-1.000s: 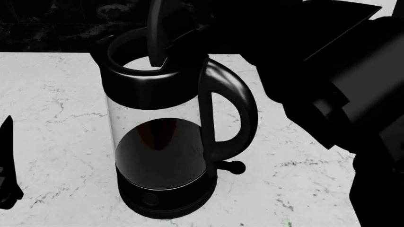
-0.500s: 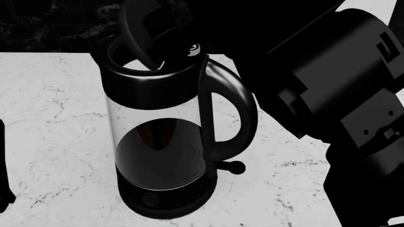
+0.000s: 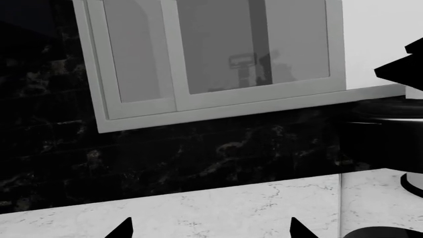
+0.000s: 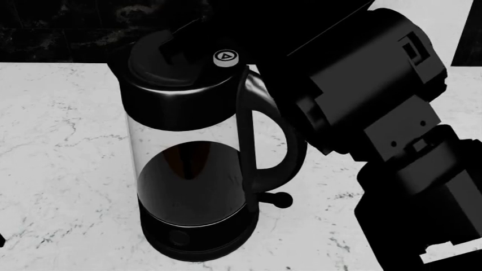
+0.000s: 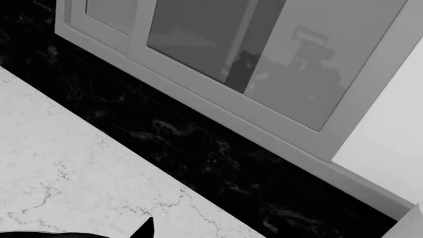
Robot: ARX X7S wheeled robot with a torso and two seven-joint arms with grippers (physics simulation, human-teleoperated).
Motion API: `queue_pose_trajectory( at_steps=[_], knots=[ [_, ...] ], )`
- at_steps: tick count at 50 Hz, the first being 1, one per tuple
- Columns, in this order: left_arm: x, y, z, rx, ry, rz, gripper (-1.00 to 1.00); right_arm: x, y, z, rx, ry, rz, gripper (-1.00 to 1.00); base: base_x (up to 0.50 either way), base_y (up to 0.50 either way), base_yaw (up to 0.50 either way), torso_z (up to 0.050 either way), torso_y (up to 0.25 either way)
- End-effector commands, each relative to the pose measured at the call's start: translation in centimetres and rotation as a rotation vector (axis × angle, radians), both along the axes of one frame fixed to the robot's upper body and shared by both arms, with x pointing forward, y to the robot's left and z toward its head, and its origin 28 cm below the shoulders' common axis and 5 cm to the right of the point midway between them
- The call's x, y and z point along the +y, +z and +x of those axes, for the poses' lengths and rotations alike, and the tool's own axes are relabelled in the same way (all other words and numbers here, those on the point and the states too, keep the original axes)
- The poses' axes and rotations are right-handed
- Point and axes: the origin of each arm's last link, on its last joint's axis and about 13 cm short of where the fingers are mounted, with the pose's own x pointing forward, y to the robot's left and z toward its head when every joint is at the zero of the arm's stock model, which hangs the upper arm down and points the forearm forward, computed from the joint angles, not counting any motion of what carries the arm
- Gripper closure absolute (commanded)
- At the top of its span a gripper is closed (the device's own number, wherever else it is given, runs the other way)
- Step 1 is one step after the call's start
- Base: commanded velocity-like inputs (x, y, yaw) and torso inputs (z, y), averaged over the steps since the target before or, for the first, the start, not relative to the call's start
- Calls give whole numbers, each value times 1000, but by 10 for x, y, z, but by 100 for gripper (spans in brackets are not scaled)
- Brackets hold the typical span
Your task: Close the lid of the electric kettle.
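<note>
While one kettle (image 4: 192, 164) stands on the white marbled surface (image 4: 68, 152), its single lid (image 4: 177, 59) lies flat on the black top rim, the white-marked button (image 4: 224, 56) facing up beside the handle (image 4: 275, 135). The glass body looks empty, showing only its dark floor. Two arms are present. The right arm (image 4: 376, 113) reaches over from the handle side, and its jaws are hidden behind its own bulk, just above and beyond the lid; whether they are open or holding anything cannot be told. In the right wrist view only one dark tip (image 5: 144, 229) shows. The left jaws (image 3: 208, 230) stand parted and empty, two tips (image 3: 122, 230) over bare surface, the kettle off to one side of them.
</note>
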Motion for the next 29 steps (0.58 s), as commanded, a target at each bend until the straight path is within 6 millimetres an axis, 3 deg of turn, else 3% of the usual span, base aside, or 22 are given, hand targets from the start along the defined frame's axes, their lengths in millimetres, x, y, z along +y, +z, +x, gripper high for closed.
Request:
queue_pose_trajectory(
  at_steps=[1,11,16,22,29],
  knots=[
    [5,-3,-3,-1,15,-12,-100,40,-41,5,166,206,-8,-100,0,5,7,0,0],
    [8,-4,-5,0,22,-19,-100,46,-48,8,181,228,4,-100,1,4,6,0,0],
    [8,-6,-6,1,25,-25,-100,40,-36,-1,143,224,30,-100,3,2,4,0,0],
    [7,-7,-6,4,24,-23,-100,30,-18,-20,66,229,75,-100,0,1,2,0,0],
    [5,-7,-6,7,17,-22,-100,20,-7,-56,-16,248,83,-100,-1,0,1,0,0]
  ],
)
